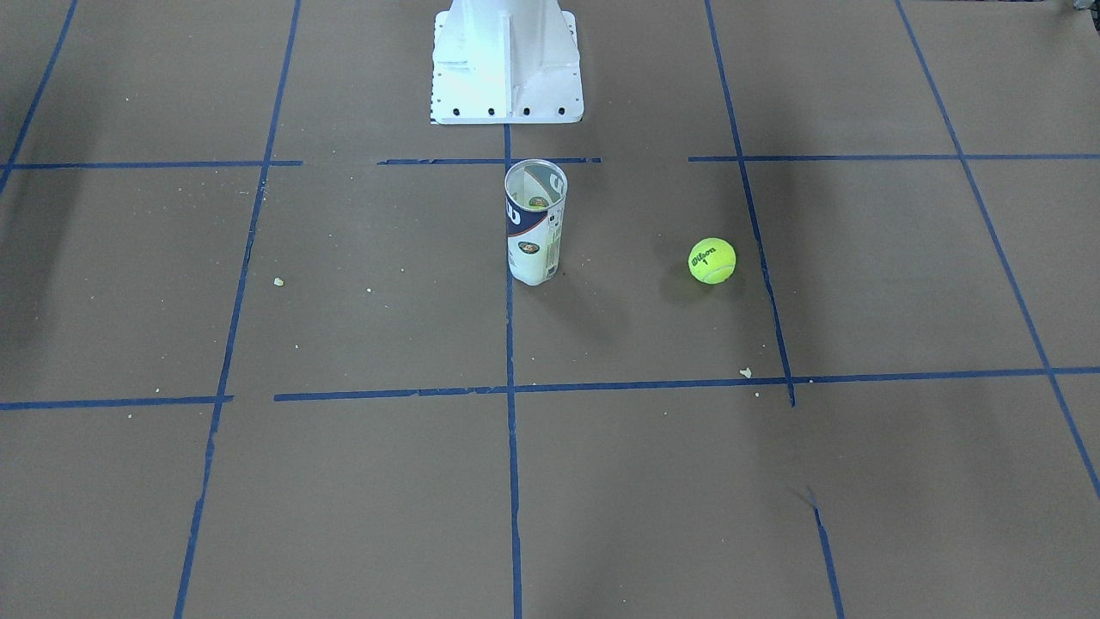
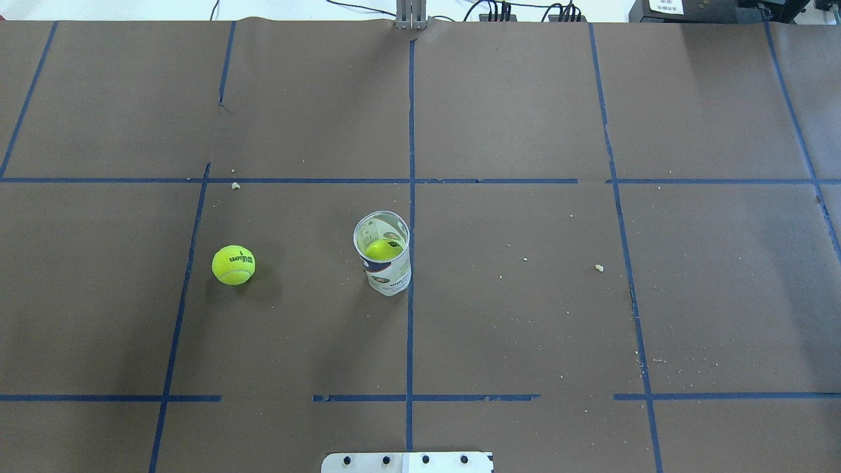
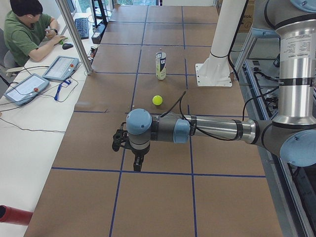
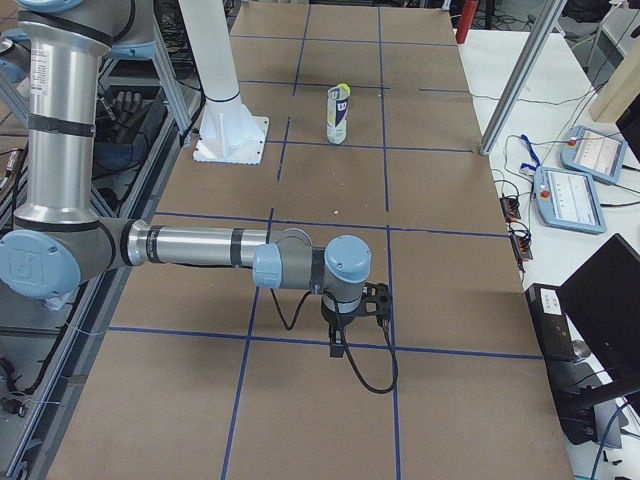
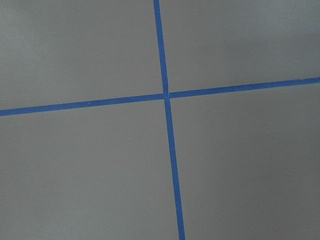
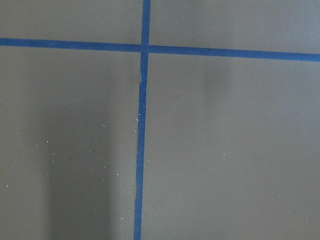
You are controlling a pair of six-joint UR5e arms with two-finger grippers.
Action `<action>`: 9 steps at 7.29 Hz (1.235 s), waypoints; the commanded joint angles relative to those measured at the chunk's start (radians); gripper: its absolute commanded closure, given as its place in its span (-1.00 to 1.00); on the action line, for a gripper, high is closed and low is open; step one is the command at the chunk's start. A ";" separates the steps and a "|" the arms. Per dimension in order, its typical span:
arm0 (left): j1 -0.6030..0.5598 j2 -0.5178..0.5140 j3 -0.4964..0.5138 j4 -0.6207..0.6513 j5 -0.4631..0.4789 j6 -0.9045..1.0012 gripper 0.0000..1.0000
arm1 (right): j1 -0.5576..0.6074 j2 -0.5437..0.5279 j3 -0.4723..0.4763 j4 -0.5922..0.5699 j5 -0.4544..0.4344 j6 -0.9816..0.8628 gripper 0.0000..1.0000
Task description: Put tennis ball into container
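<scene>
Well apart from the upright container, on the robot's left of it, lies the tennis ball — light, fuzzy, springy, likely best pinched across its middle — while left gripper and right gripper hang far from the container, their jaws' spread impossible to tell.

You'll find the tennis-ball can upright beside the white pedestal, the right gripper pointing down well apart from that pedestal.

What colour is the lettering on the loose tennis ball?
Black, on the yellow-green tennis ball; clearest in the exterior front-facing view.
</scene>
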 commanded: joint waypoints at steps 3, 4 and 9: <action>-0.003 0.005 -0.028 0.000 0.003 0.012 -1.00 | 0.000 -0.001 0.000 0.000 0.000 0.000 -1.00; -0.003 -0.007 -0.028 0.000 0.008 0.012 -1.00 | 0.000 -0.001 0.000 0.000 0.000 0.000 -1.00; -0.006 -0.099 -0.015 -0.020 0.001 -0.029 -1.00 | 0.000 0.001 0.000 0.000 0.000 0.000 -1.00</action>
